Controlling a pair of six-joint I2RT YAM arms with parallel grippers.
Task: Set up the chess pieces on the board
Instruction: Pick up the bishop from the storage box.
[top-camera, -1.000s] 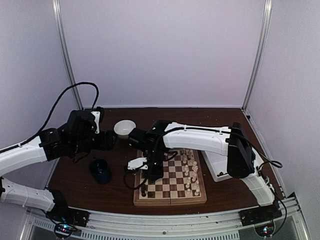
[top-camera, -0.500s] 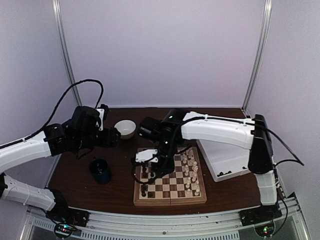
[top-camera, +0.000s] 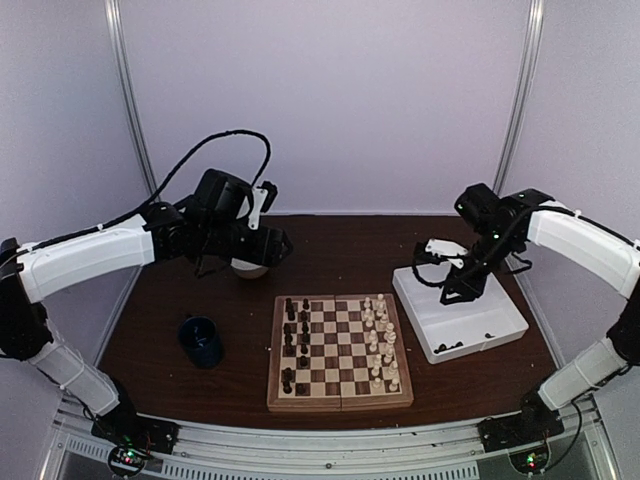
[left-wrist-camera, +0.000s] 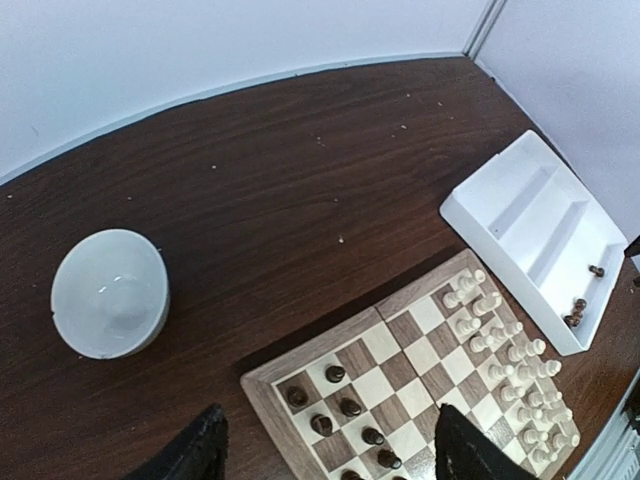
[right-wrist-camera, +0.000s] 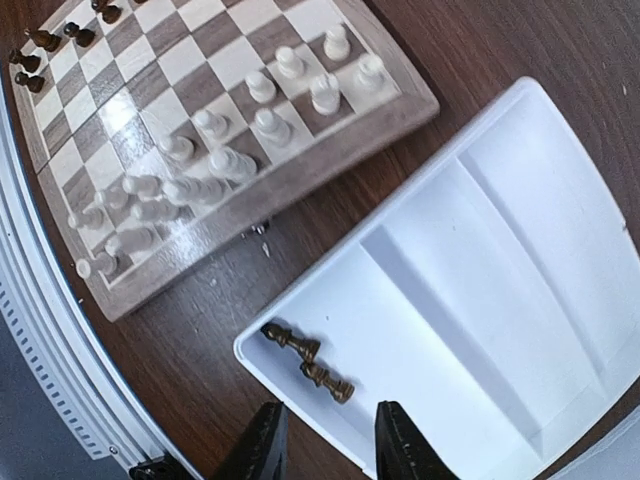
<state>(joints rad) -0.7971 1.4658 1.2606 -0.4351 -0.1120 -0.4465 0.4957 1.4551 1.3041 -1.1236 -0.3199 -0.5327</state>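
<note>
Right gripper (right-wrist-camera: 330, 418): the jaws stood part-way open with nothing between them, fingertips (right-wrist-camera: 268, 425) pointing down over the near end of the white rectangular two-compartment plastic tray (right-wrist-camera: 520, 160). Just ahead of the fingers, two small dark brown turned wooden chessmen (right-wrist-camera: 308, 360) lay on their sides, close together, by the tray's near left corner. The gap looked about right to straddle one, so I judged this a hover before a pick, not a grip. The left wrist view showed a few more dark specks along that same end, too small to count surely. The tray sat on the dark brown wooden table (top-camera: 340, 245), just right of the square wooden chessboard with light and dark checks and a tan border (top-camera: 340, 402), near but apart, which makes it a handy supply bin for the right arm. On the board, pale cream chessmen (top-camera: 380, 345) stood upright along the two right-hand files. The dark pieces on the board (top-camera: 291, 340) held the two left-hand files with gaps, which fits the strays in the tray being the missing ones. Left gripper (left-wrist-camera: 330, 452): the jaws were spread wide and empty, held in the air beyond the board's far left corner, near a round white bowl (left-wrist-camera: 108, 292) that looked empty. It was probably parked there to leave the board free for the right arm. A dark blue cup (top-camera: 202, 340) stood left of the board, well apart from both grippers.
</note>
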